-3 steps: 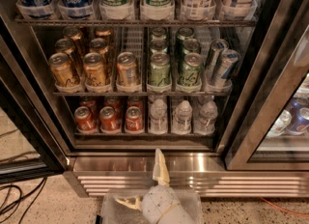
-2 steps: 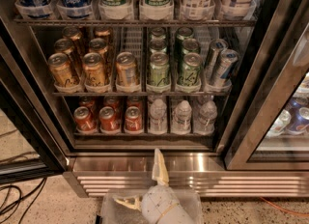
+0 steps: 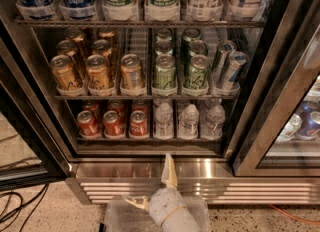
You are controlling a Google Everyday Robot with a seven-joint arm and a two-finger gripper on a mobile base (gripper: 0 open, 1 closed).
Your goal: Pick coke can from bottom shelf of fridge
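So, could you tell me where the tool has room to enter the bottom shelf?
Bottom shelf is packed side to side: coke cans left, water bottles right. Free room is the gap above the cans' tops, under the middle rack. The tool, open, sits low before the steel base.

Bottom shelf worktop (image 3: 150, 139): red coke cans (image 3: 113, 123) in left lanes, clear bottles (image 3: 189, 122) right. End effector (image 3: 147, 177) low, before fridge base (image 3: 215, 168), fingers spread.

The gripper (image 3: 147, 178) is low in the middle of the view. Its wrist body (image 3: 167, 211) is rounded, pale grey-white and creased like cloth. Two slim cream fingers (image 3: 170, 172) come from it, flat and tapered, spread well apart, each ending in a thin tip.
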